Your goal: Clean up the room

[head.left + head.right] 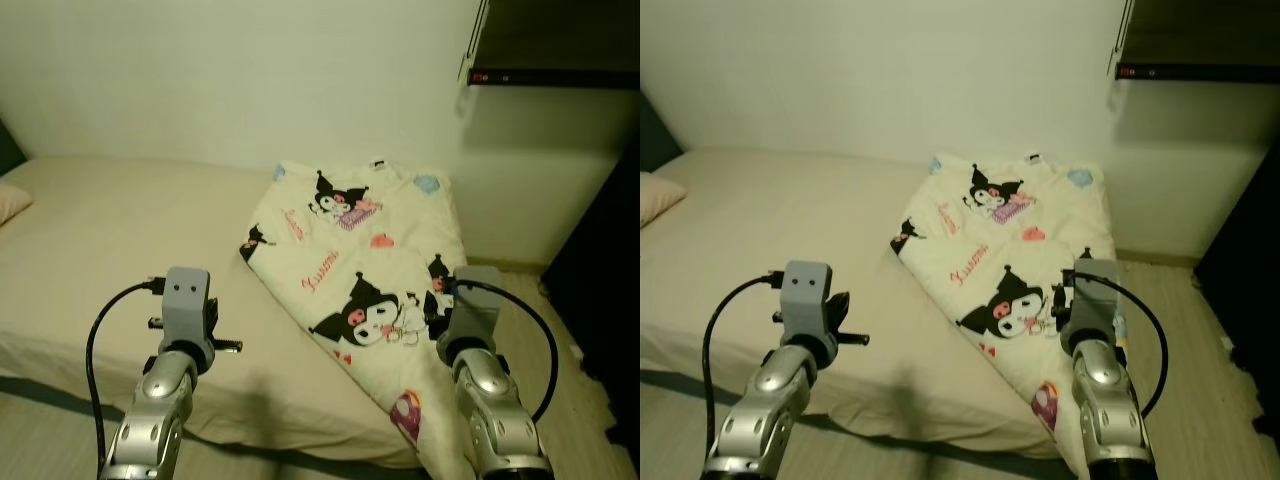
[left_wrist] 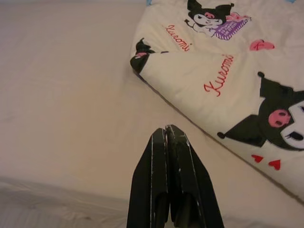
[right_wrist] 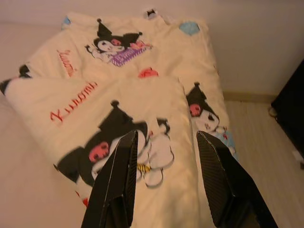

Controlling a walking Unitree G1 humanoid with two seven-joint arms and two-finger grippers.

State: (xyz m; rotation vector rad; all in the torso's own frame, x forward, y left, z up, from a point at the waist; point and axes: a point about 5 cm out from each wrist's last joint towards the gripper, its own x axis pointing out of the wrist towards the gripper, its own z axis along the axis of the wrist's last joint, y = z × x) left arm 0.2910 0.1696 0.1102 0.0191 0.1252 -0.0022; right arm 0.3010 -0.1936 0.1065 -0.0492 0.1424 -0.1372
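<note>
Silver jointed arms, grey wrist boxes, looping black cables, black-fingered left hand [image 2: 167,137].

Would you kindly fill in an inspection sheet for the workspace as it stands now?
Surface: bed with a plain beige sheet, running along the wall.
Job's things: folded cartoon-print blanket on the bed's right end, its edge hanging over the side.
Clutter: pillow corner at the far left; nothing else seen on the sheet.
Grippers: left gripper shut, over bare sheet beside the blanket; right gripper open, above the blanket's print.
Cables: a black cable loops off each wrist, clear of the bed.
Surroundings: pale wall, dark shelf upper right, dark furniture at right, wood floor.
</note>
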